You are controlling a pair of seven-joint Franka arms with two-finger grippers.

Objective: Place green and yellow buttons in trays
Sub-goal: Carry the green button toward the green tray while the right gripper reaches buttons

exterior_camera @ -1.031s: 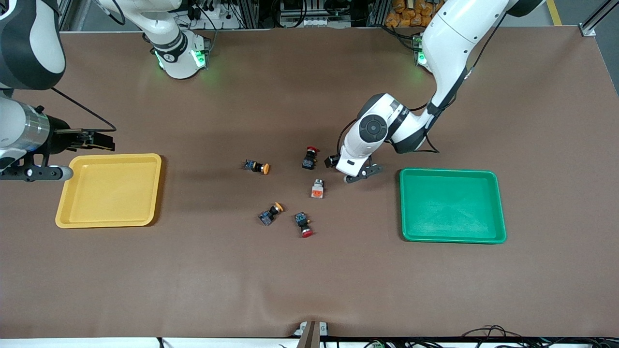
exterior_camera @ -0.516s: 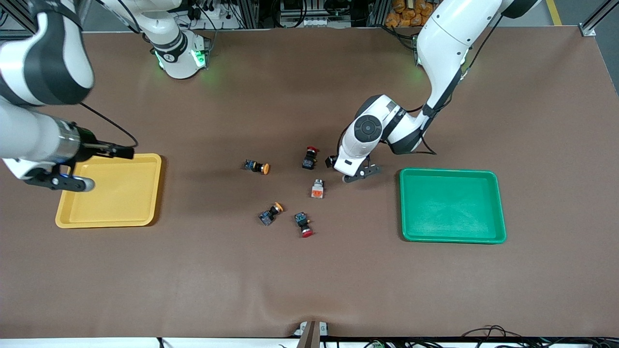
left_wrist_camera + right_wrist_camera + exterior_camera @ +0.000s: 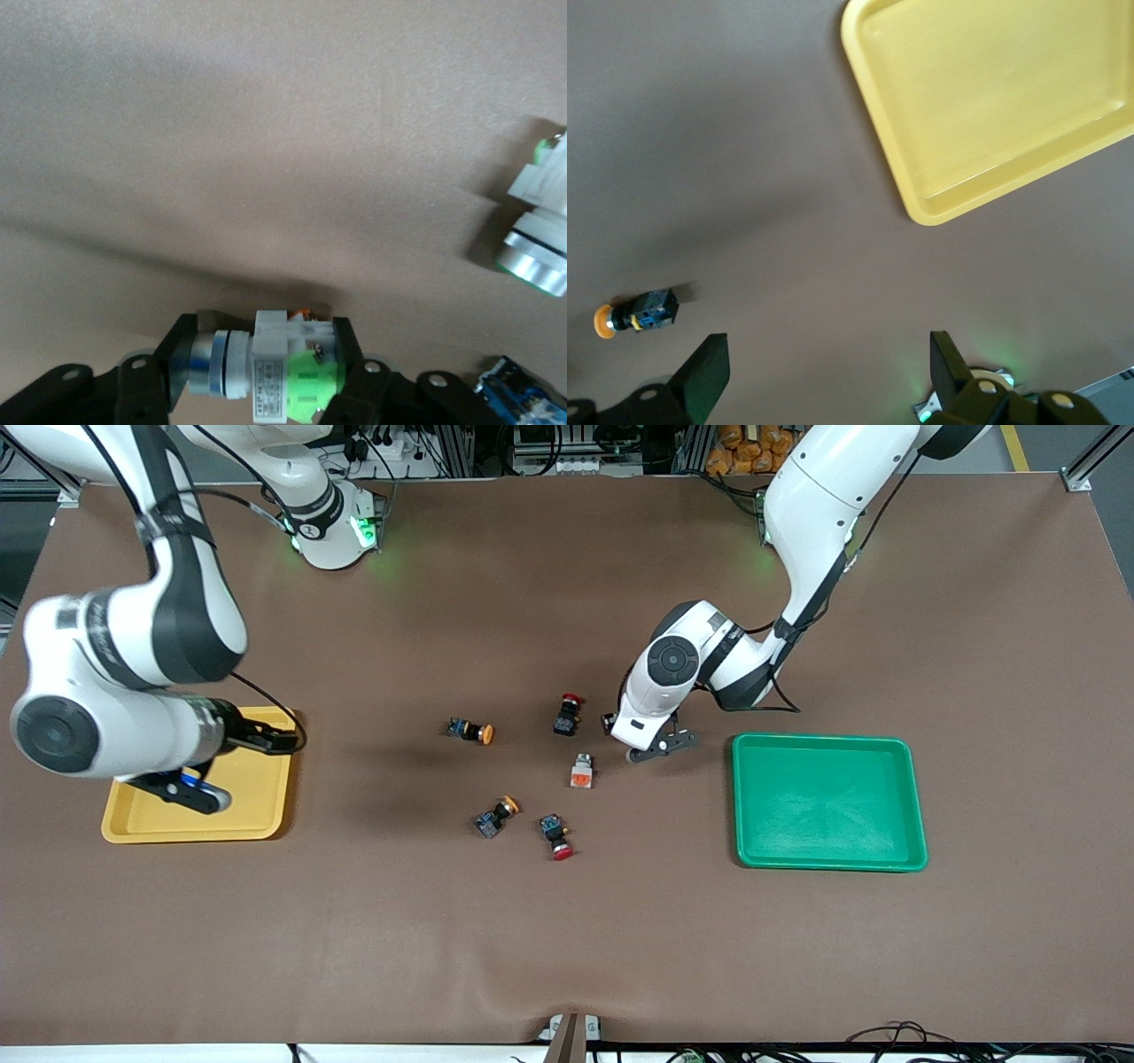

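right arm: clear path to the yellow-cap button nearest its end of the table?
Probably yes. The right end effector hangs open over the yellow tray, and only bare table lies between it and that yellow-cap button.

Glossy plastic yellow tray [image 3: 992,97]; matt brown table cover [image 3: 567,939].

Even overhead light is flooding the brown table [image 3: 567,921], keeping the front view bright and crisp. Soft shadows are pooling beside the yellow tray [image 3: 257,815] and under both arms. Green glows are spilling from the arm bases. In the left wrist view a broad diagonal shadow is crossing the mat, and the close white switch [image 3: 283,376] is showing soft, slightly blurred.
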